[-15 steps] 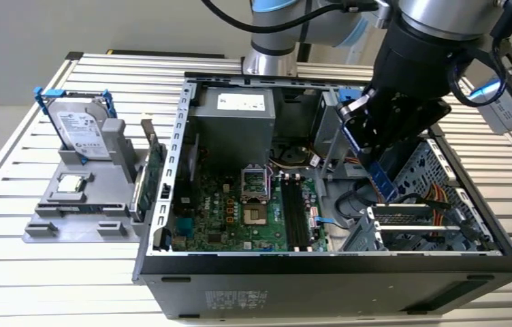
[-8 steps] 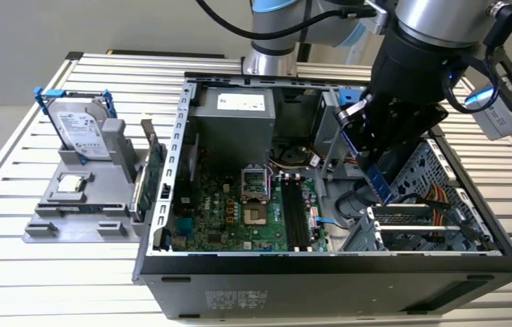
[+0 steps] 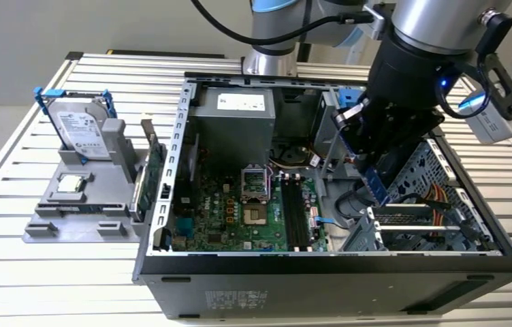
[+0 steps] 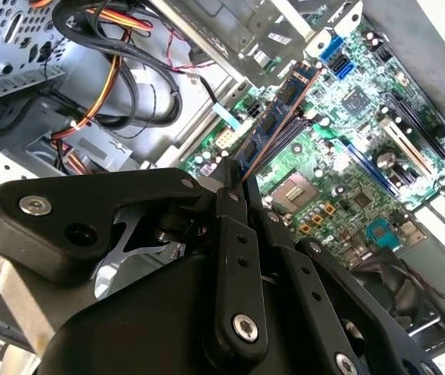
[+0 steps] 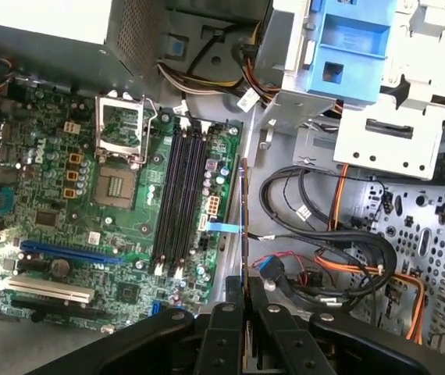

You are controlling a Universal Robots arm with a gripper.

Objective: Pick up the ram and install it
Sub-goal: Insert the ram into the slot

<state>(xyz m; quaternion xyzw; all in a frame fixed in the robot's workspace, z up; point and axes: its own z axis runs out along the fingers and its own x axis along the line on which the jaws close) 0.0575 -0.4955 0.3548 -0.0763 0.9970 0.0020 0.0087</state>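
On the exterior view's left, a grey plastic holder [image 3: 82, 216] on the slatted metal surface [image 3: 20, 266] carries a silver hard drive [image 3: 82, 131] standing upright and a small square silver chip [image 3: 71, 182]. In the middle lies the open black computer case [image 3: 329, 283] with its green motherboard [image 3: 237, 208]. To the right, the black end effector [image 3: 372, 178] hangs inside the case, pinching the slim blue ram stick [image 4: 273, 125] by one end, held above the board near the black memory slots [image 5: 177, 199].
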